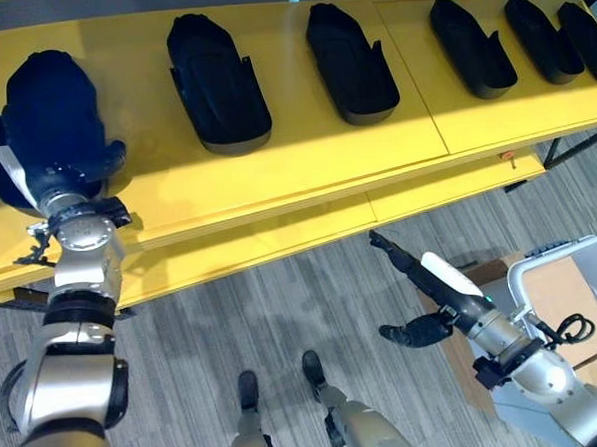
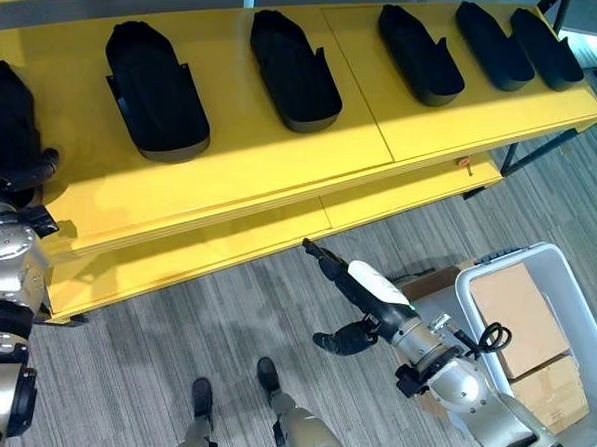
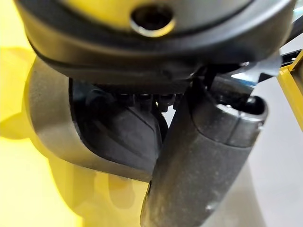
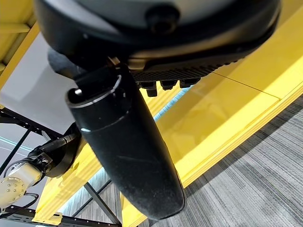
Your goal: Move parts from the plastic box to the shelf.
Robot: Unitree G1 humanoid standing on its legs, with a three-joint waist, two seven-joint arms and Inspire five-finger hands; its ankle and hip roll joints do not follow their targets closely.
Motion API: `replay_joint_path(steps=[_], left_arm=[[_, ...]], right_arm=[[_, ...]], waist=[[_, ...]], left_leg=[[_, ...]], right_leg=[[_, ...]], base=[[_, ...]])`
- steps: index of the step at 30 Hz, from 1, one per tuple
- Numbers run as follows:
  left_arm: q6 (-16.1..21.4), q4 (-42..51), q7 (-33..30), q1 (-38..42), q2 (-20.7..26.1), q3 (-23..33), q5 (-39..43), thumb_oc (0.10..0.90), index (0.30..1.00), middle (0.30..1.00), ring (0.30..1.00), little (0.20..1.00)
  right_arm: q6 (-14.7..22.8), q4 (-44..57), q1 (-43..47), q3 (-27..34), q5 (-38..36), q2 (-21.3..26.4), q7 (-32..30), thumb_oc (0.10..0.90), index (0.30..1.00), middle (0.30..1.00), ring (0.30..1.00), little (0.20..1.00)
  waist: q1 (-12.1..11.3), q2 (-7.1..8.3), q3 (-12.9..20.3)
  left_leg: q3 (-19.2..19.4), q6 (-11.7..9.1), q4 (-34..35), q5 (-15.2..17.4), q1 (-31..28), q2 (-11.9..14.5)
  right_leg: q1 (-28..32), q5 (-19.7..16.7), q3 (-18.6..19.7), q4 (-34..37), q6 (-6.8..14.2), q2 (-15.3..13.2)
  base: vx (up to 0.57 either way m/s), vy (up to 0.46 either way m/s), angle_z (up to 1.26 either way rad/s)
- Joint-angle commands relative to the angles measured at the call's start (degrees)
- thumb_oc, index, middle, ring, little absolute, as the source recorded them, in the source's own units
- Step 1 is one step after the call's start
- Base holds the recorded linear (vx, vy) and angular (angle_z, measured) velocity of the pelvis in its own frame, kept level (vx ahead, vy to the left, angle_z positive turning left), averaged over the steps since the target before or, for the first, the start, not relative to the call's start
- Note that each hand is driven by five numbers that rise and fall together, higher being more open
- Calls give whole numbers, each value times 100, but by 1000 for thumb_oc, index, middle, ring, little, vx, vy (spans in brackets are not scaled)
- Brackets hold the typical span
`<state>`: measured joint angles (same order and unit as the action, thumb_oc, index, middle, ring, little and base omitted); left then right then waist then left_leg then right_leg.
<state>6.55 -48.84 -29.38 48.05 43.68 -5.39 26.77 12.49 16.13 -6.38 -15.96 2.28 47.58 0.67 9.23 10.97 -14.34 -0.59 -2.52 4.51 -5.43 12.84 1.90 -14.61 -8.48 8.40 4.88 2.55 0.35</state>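
Parts line the yellow shelf (image 1: 305, 153): six black ones, counted in the left eye view. The end part (image 1: 47, 111) sits under the left robot hand (image 1: 61, 176), whose fingers are spread. The right robot hand (image 2: 368, 300) hovers below the shelf, fingers apart, holding nothing. One plastic box (image 2: 573, 309) stands beside it, with two cardboard packs (image 2: 513, 307).

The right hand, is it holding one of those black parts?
No, the right hand hangs open over the floor, holding nothing.
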Motion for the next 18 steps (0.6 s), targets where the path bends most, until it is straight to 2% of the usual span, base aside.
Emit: replay_joint_path(steps=[1, 18], left_arm=[[310, 81, 11, 231, -304, -62, 191, 900, 1000, 1000, 1000, 1000], [437, 214, -67, 167, -430, 75, 460, 900, 1000, 1000, 1000, 1000]], right_arm=[[315, 579, -61, 574, 12, 62, -319, 900, 1000, 1000, 1000, 1000], [295, 574, -116, 621, 94, 61, -352, 900, 1000, 1000, 1000, 1000]], waist=[[-84, -22, 315], [-95, -100, 328]], left_leg=[[501, 234, 25, 286, -360, -51], [489, 243, 16, 292, -350, -71]], right_leg=[[-45, 84, -197, -157, 344, -98], [-54, 106, -192, -182, 330, -114]], base=[[0, 0, 0], [0, 1, 0]])
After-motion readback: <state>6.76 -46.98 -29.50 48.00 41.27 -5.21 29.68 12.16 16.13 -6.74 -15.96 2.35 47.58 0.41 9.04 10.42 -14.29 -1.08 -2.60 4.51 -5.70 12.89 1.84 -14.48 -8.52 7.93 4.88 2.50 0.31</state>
